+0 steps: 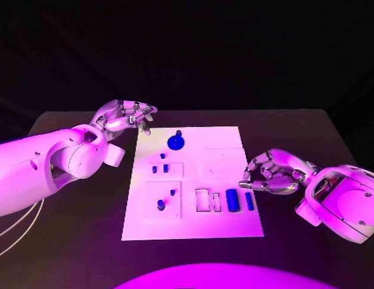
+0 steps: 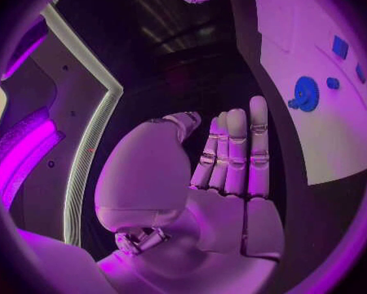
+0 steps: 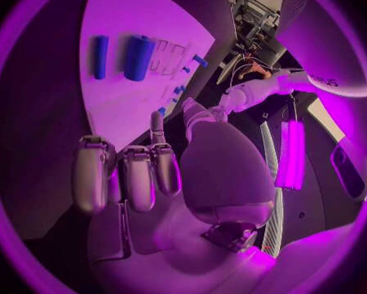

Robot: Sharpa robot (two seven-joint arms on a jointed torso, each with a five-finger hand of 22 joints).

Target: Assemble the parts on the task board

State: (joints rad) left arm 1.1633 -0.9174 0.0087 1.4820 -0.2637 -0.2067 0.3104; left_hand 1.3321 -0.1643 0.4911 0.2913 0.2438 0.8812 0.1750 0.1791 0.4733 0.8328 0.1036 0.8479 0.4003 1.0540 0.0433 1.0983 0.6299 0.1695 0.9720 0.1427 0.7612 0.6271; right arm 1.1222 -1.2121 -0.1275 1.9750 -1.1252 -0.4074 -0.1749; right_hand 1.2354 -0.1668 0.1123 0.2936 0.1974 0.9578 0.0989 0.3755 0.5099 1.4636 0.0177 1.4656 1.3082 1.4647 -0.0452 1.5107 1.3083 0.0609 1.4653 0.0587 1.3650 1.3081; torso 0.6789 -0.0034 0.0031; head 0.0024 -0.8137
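1. We see the task board (image 1: 213, 180) flat on the middle of the black desk (image 1: 65, 241).
2. We note a round blue gear (image 1: 177, 142) near the board's far edge, small blue pegs (image 1: 159, 169) in the recessed squares on its left half, and a thick blue cylinder (image 1: 232, 200) beside a thinner blue bar (image 1: 249, 200) near its right edge.
3. Left robot hand (image 1: 126, 115): off the board's far left corner, holding nothing; in the left wrist view the fingers (image 2: 236, 153) are straight and side by side.
4. Right robot hand (image 1: 272, 174): just off the board's right edge beside the cylinder, fingers curled inward, nothing held.
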